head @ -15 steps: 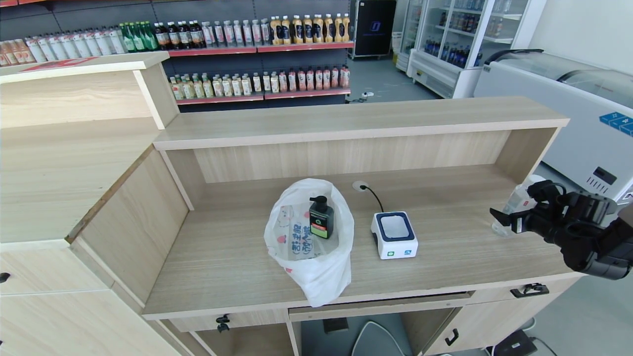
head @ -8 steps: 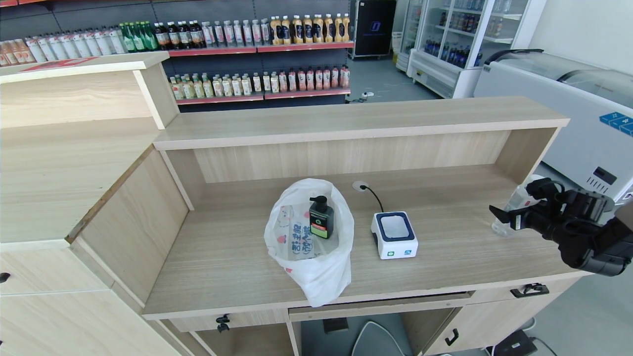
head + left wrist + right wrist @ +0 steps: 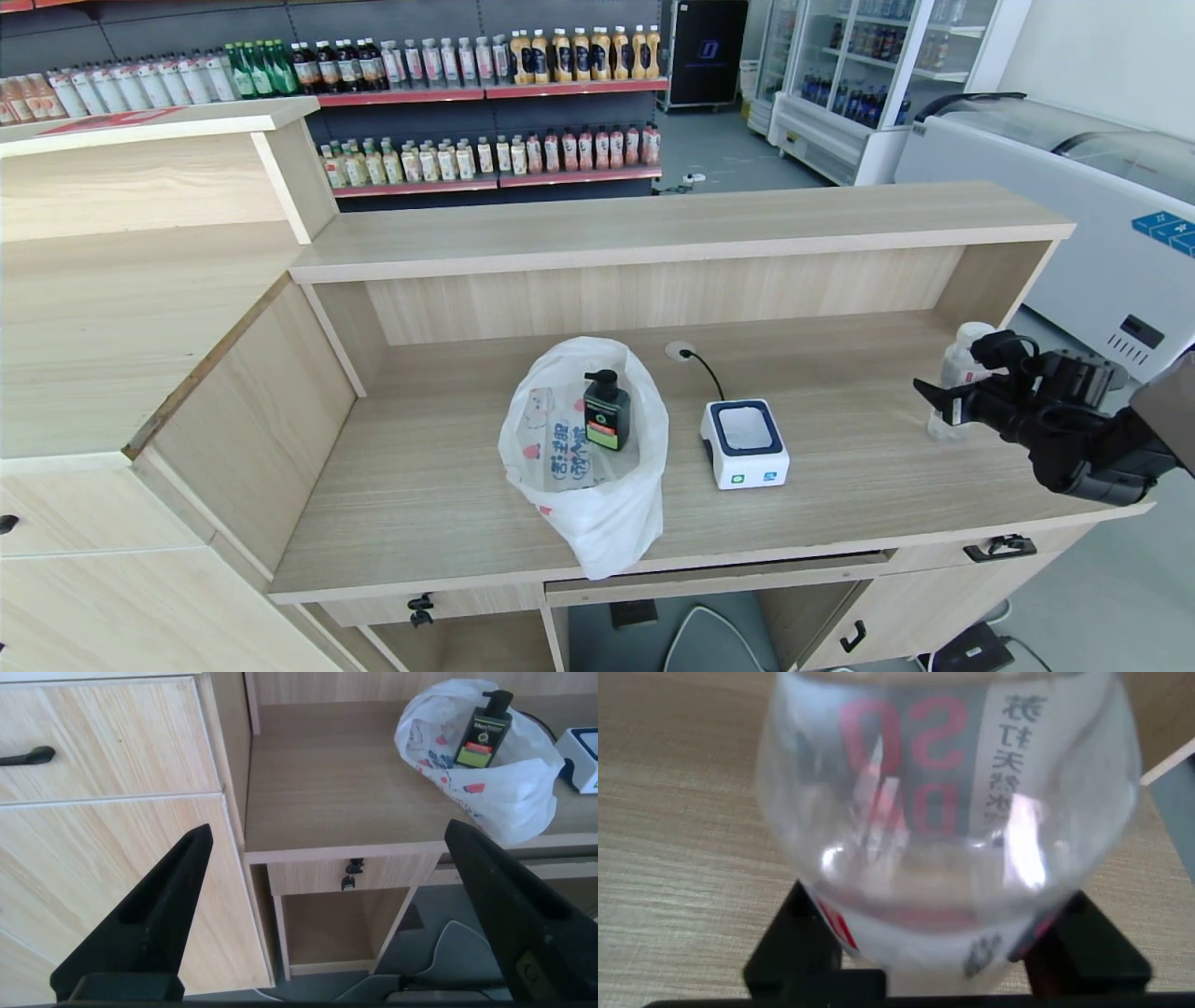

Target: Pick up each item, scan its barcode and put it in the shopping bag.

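A clear plastic bottle [image 3: 952, 378] with a white cap stands near the counter's right end, its base close to the counter top. My right gripper [image 3: 960, 397] is closing on its body; up close the bottle [image 3: 952, 812] sits between the black fingers [image 3: 789, 947]. A white shopping bag [image 3: 597, 495] lies open at the counter's middle with a dark pump bottle [image 3: 607, 411] upright inside. The white scanner [image 3: 744, 443] sits just to its right. My left gripper [image 3: 318, 915] hangs open and high in front of the cabinets, left of the bag [image 3: 523, 784].
The counter [image 3: 840, 467] has a raised back wall and a side wall on the right, close behind the clear bottle. A cable [image 3: 705, 369] runs from the scanner to a hole at the back. Drawers [image 3: 103, 756] and a higher counter stand to the left.
My right gripper has shifted slightly left over the counter, and the clear bottle in it has swung from tilted to upright. The bag and scanner have not moved.
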